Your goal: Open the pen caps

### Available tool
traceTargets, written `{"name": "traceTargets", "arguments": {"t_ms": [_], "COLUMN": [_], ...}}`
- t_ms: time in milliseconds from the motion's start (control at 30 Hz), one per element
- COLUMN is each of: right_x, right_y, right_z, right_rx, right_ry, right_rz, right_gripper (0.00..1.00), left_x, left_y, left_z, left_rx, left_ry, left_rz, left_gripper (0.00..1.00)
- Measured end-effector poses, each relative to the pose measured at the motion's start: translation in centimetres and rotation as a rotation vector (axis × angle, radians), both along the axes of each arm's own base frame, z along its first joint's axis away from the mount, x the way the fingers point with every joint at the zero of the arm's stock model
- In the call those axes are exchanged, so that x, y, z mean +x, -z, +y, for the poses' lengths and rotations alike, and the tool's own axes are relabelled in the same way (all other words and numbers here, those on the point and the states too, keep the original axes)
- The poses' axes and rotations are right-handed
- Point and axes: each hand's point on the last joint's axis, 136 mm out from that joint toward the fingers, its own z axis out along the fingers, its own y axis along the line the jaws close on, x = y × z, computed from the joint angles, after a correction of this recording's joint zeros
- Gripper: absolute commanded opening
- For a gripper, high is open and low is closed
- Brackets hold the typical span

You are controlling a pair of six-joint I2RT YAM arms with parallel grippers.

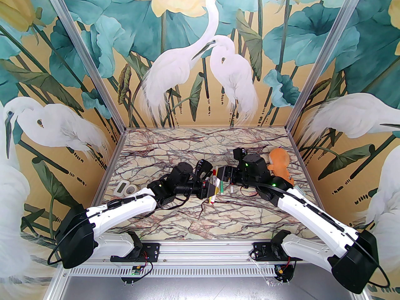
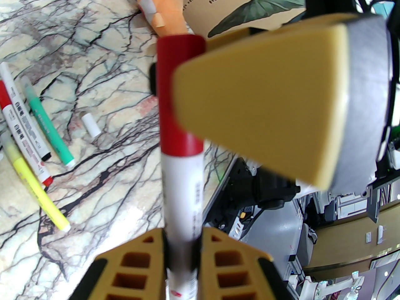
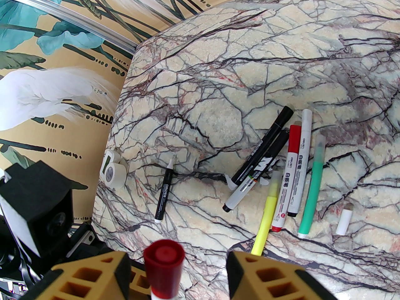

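The left gripper [image 2: 182, 239] is closed tight on the white lower part of 1 pen [image 2: 182, 192] and holds it above the table [image 3: 218, 58]. The pen's red cap [image 3: 164, 253] sits on the end away from that grip, at 6 o'clock in the right wrist view.

The right gripper [image 3: 178, 258] is spread wide around the cap and grips nothing. The finger at the cap's 9 o'clock is near it. The finger at 3 o'clock is well apart.

The step in hand looks like clamping the cap and pulling it off. To do it well:

- Shift the right gripper toward 9 o'clock so both fingers meet the cap together.
- Close on the red part only, clear of the white part.
- Pull straight along the pen's length.

The left grip is far from the cap, so a sideways tug would likely tilt the pen in its jaws.

The other pens [image 3: 293, 173] lie on the table toward 2 o'clock, with a loose white cap [image 3: 343, 222] just beside them.
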Motion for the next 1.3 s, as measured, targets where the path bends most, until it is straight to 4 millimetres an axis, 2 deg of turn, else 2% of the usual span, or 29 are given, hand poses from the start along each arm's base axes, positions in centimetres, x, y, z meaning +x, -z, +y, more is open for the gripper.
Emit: {"name": "traceTargets", "arguments": {"t_ms": [233,500,867,1133,1300], "right_x": [0.15,0.16,0.15,0.14,0.11], "right_y": [0.27,0.31,0.32,0.3,0.21], "right_z": [0.48,0.53,0.53,0.54,0.52], "right_rx": [0.008,0.008,0.008,0.008,0.01], "right_ry": [-0.016,-0.018,-0.018,-0.019,-0.019], "right_rz": [0.008,0.009,0.009,0.008,0.006], "right_gripper": [0.46,0.31,0.27,0.2,0.17], "left_x": [-0.56,-0.9,-0.97,-0.97,-1.05], "left_y": [-0.24,0.48,0.49,0.48,0.4], "left_z": [-0.46,-0.91,-0.96,-0.96,-1.01], "left_rx": [-0.014,-0.004,-0.004,-0.004,-0.011], "left_ry": [0.022,0.039,0.041,0.041,0.044], "left_rz": [0.004,0.018,0.018,0.018,0.024], "left_gripper": [0.18,0.18,0.17,0.18,0.26]}}
